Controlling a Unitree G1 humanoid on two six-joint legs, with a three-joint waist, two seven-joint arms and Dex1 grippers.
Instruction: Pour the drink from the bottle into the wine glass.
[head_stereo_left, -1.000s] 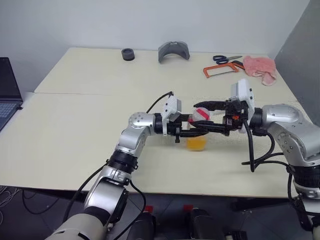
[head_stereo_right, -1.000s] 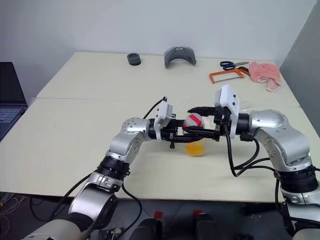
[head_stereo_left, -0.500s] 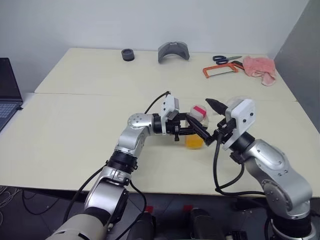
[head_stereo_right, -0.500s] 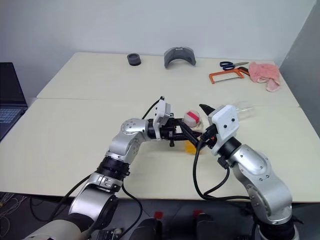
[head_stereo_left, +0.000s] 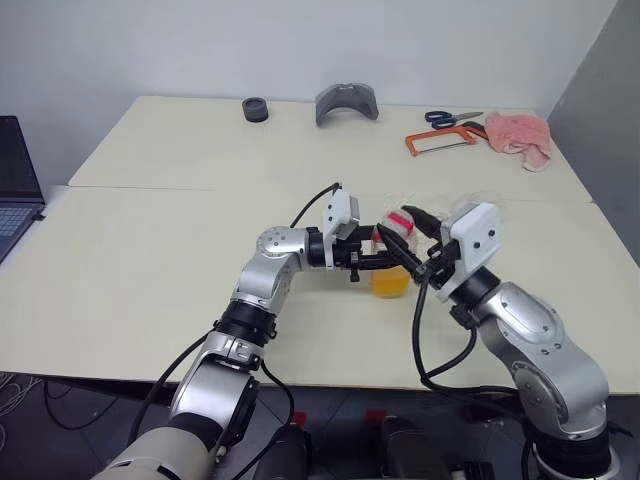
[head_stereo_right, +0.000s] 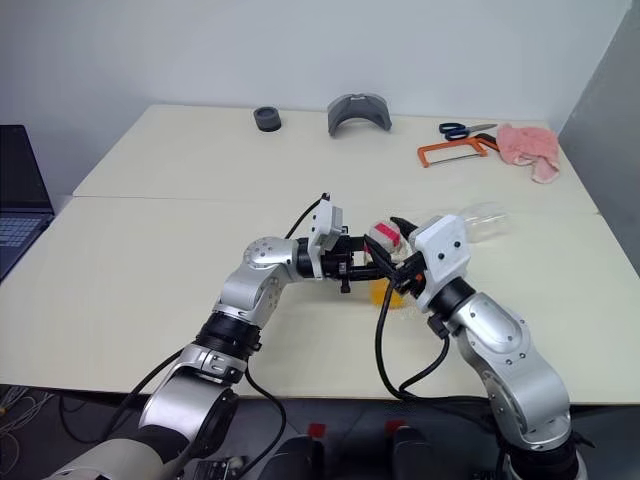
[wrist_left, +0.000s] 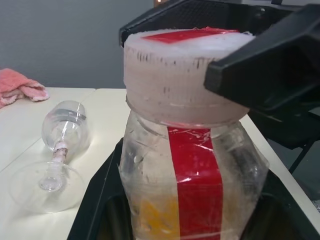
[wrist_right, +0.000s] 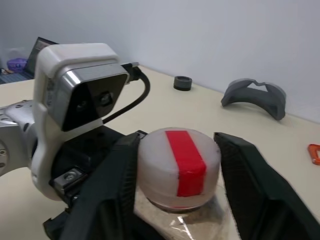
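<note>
The bottle (head_stereo_left: 392, 268) stands upright just above the table, a small clear one with a red stripe and a pale cap (wrist_right: 178, 161). The orange drink (head_stereo_left: 390, 283) fills its lower part. My left gripper (head_stereo_left: 383, 262) reaches in from the left and is shut on the bottle's body. Coming from the right, my right gripper (wrist_right: 177, 139) has a black finger (wrist_right: 117, 170) pressed on each side of the cap. The wine glass (wrist_left: 59, 147) lies on its side on the table behind and to the right of the bottle (head_stereo_right: 478, 222).
At the back of the table are a black ring (head_stereo_left: 256, 108), a grey curved part (head_stereo_left: 347, 102), blue scissors (head_stereo_left: 455, 117), an orange hacksaw (head_stereo_left: 440, 141) and a pink cloth (head_stereo_left: 520, 138). A laptop (head_stereo_left: 15, 190) sits at the left edge.
My right arm swung in from the right to a nearer, lower pose, and its wide jaws narrowed onto the cap. The left gripper and bottle stayed put.
</note>
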